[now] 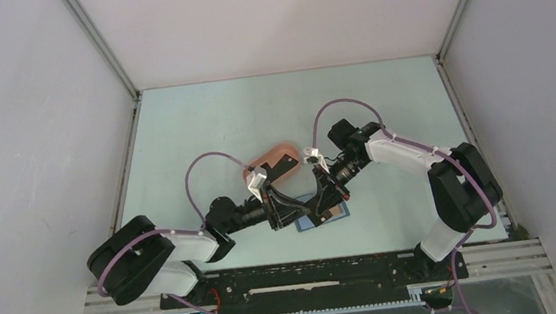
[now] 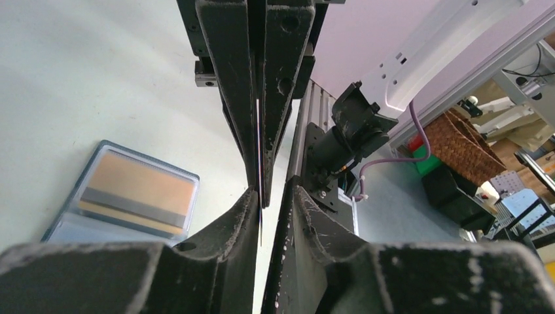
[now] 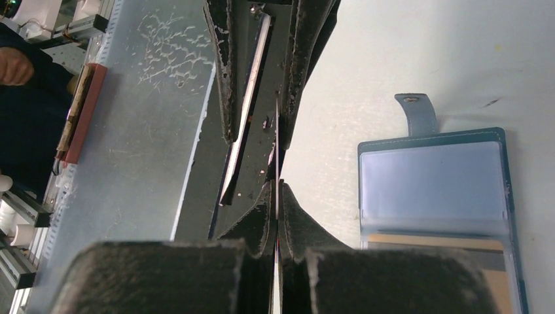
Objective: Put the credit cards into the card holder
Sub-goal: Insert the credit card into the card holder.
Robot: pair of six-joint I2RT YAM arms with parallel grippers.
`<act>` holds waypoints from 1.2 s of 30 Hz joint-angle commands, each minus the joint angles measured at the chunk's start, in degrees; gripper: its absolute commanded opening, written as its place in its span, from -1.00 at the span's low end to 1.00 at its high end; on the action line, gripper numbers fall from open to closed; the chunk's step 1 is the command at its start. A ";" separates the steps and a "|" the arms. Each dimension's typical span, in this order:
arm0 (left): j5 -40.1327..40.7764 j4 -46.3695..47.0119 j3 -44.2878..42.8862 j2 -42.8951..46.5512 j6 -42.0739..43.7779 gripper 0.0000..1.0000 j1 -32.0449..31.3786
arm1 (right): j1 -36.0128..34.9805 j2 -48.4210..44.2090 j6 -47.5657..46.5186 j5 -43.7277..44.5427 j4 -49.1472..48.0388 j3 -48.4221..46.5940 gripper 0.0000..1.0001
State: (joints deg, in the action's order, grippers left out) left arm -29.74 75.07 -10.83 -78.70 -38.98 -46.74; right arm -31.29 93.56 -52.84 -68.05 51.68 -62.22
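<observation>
Near the front of the table (image 1: 254, 112), a thin card (image 3: 276, 131) stands edge-on between both grippers, just beside the open wallet (image 3: 438, 190). The right gripper (image 3: 277, 186) is clamped on it. The left gripper (image 2: 269, 193) has its jaws slightly parted around the card's other end. Pinched so narrowly, the slick, stiff card could twist or slip and miss the tight pocket slot. The wallet is blue and squarish with a small tab. A tan card (image 2: 137, 190) lies under its clear window.
</observation>
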 commanded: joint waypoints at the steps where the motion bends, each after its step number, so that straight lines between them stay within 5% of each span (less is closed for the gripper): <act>1: -3.08 -5.12 -1.09 3.10 3.06 -0.43 0.06 | 0.34 0.00 -0.64 -1.12 0.70 -1.90 -1.00; 9: -2.07 -12.60 -3.86 3.78 5.37 -0.71 -0.95 | 0.02 0.27 -0.61 -1.07 1.14 -2.19 -1.00; 25: -1.56 -9.36 -3.26 5.03 3.88 -0.63 -1.06 | -1.05 0.93 -0.11 -0.16 0.79 -2.13 -1.00; 36: -2.65 -3.54 -4.19 0.28 0.67 -0.83 -1.00 | -1.54 1.12 0.13 0.66 0.61 -2.15 -1.00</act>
State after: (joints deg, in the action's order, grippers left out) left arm -30.85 66.43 -11.40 -77.28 -37.01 -47.51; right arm -32.36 94.24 -52.56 -67.59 52.47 -62.33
